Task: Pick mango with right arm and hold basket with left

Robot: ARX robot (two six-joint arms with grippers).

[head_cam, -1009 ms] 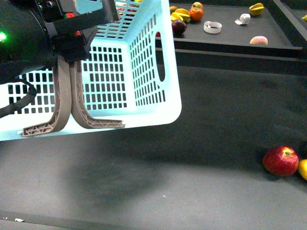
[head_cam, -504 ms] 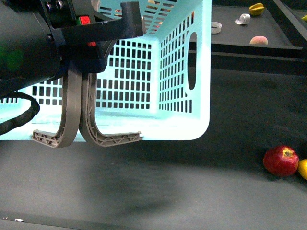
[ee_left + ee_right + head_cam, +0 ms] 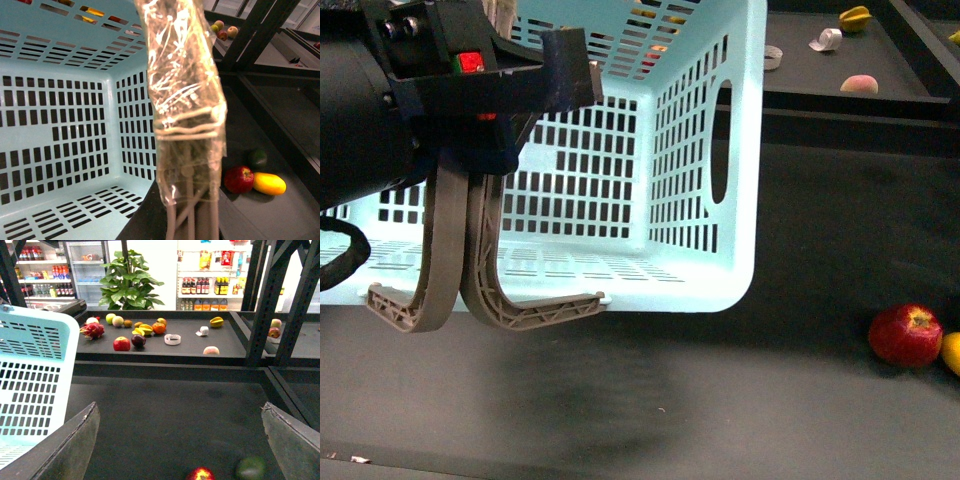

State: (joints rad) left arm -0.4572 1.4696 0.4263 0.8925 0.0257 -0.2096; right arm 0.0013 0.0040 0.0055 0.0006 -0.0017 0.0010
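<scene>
The light-blue basket (image 3: 705, 160) hangs tilted above the dark table, its slotted inside facing the front camera. My left gripper (image 3: 485, 120) is shut on its rim with two grey-brown fingers (image 3: 470, 270), which the left wrist view shows wrapped in clear film (image 3: 187, 115). The yellow mango (image 3: 952, 353) lies at the table's right edge, touching a red apple (image 3: 906, 335); the mango (image 3: 269, 183) shows whole in the left wrist view. My right gripper (image 3: 182, 440) is open above the table, short of the apple (image 3: 200, 474). The mango is out of the right wrist view.
A green fruit (image 3: 258, 158) lies just behind the apple and the mango. A raised back shelf (image 3: 190, 347) carries several fruits, a roll of tape and a white item. Dark metal posts (image 3: 265, 300) stand on the right. The basket (image 3: 30, 380) is left of my right gripper.
The basket has swung right and tipped, so more of its floor shows. Over the last half second my left gripper shifted slightly left and down. The apple and mango stayed put.
</scene>
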